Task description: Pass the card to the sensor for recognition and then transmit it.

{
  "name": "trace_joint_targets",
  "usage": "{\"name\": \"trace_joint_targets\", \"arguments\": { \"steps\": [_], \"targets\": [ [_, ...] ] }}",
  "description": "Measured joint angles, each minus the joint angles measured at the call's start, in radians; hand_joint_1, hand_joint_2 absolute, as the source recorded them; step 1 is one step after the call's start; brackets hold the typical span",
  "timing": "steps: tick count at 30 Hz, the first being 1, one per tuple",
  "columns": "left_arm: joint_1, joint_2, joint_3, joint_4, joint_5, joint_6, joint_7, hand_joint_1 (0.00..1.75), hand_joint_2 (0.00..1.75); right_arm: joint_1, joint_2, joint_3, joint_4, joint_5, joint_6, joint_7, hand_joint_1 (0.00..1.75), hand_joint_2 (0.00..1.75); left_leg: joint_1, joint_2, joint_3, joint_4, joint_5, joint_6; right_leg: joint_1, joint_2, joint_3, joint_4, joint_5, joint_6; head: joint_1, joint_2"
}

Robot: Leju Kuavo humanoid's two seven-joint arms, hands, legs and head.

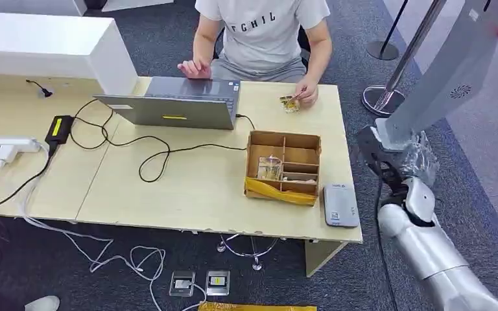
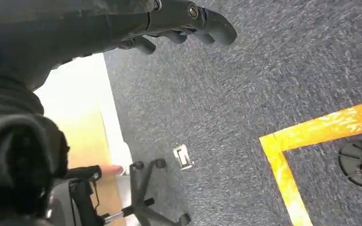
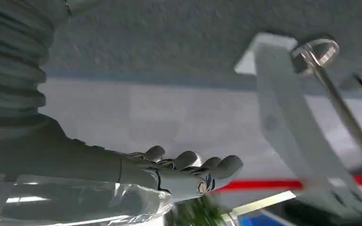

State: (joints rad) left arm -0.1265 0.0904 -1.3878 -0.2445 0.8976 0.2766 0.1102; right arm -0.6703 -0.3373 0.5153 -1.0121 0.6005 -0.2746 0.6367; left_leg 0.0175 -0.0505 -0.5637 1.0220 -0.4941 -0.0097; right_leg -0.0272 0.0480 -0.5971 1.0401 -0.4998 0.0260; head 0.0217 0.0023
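I hold no card. The fingers of my right hand (image 1: 384, 157) are stretched and apart with nothing between them, and my left hand (image 2: 136, 23) hangs over the carpet, its fingers loosely spread and also empty.

A small clear, yellowish thing (image 1: 270, 168) stands in the wooden box (image 1: 284, 138) on the tabletop (image 1: 188, 188). A similar one (image 1: 290, 102) is under the person's hand (image 1: 308, 95) at 12 o'clock from the box. I cannot tell which of them is the card.

The grey sensor (image 1: 340, 205) lies at 5 o'clock from the box, just beside it.

This fits a card waiting to be taken, or one already given across (I cannot decide between them). A reach for the thing in the box must go past its walls.

My right hand is partly wrapped in clear plastic and hard to read.
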Motion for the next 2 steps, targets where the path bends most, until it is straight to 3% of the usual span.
{"name": "trace_joint_targets", "arguments": {
  "steps": [2],
  "targets": [
    [0.000, 0.000, 0.001, 0.002, 0.009, 0.005, 0.000, 0.00, 0.00, 0.031, -0.035, -0.053, -0.015, -0.191, -0.002, -0.031, 0.00, 1.75, 0.000, 0.000, 0.000, 0.000, 0.000, 0.000, 0.000, 0.000, 0.000, 0.000, 0.000, 0.000, 0.000, 0.000]
  ]
}}
